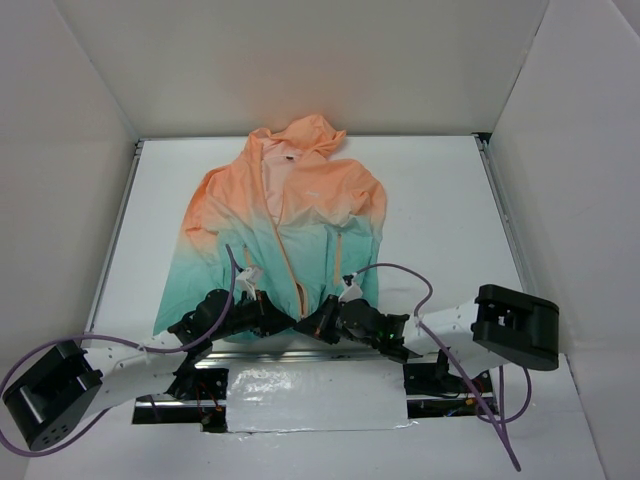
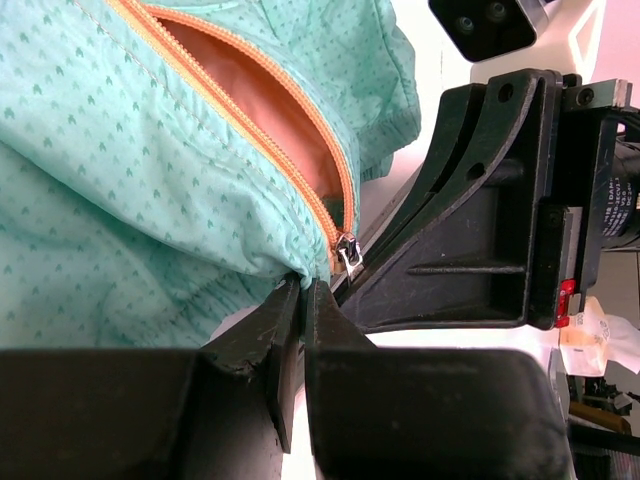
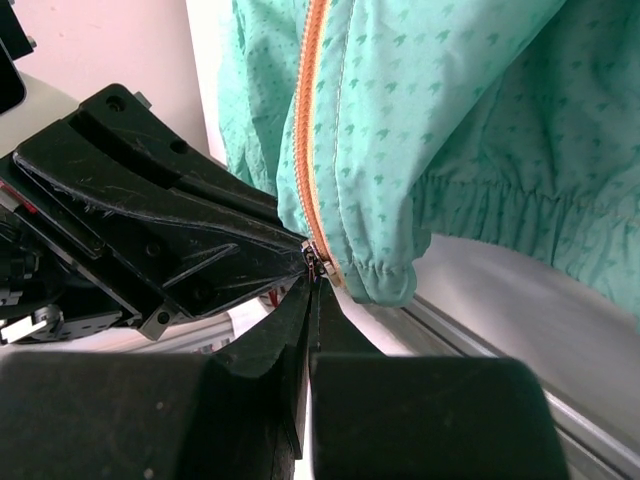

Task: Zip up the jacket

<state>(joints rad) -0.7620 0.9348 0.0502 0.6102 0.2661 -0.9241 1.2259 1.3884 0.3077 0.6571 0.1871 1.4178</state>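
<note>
Top view: the jacket [image 1: 300, 210] lies flat on the white surface [image 1: 440, 220], with its hood far from the arm bases and its teal hem toward them. The left gripper [image 1: 285, 318] and right gripper [image 1: 318, 322] meet at the middle of that hem. The front zipper [image 1: 285, 255] looks open along nearly its whole run. I judge the zipping hardly begun: the start is engaged at the bottom, and the whole pull up to the collar is left. From here the arms cover the bottom of the zipper.

Left wrist view: my left jaws are pressed together on the bottom corner of the hem, just below the slider [image 2: 348, 252]. Above the slider the two orange tooth rows part and peach lining shows between them.

Right wrist view: my right jaws are closed tight right at the slider. I judge they are on its pull tab, though the tab is hidden between the fingertips. In this view the zipper reads as one orange strip, and I cannot tell whether any teeth are meshed.
</note>
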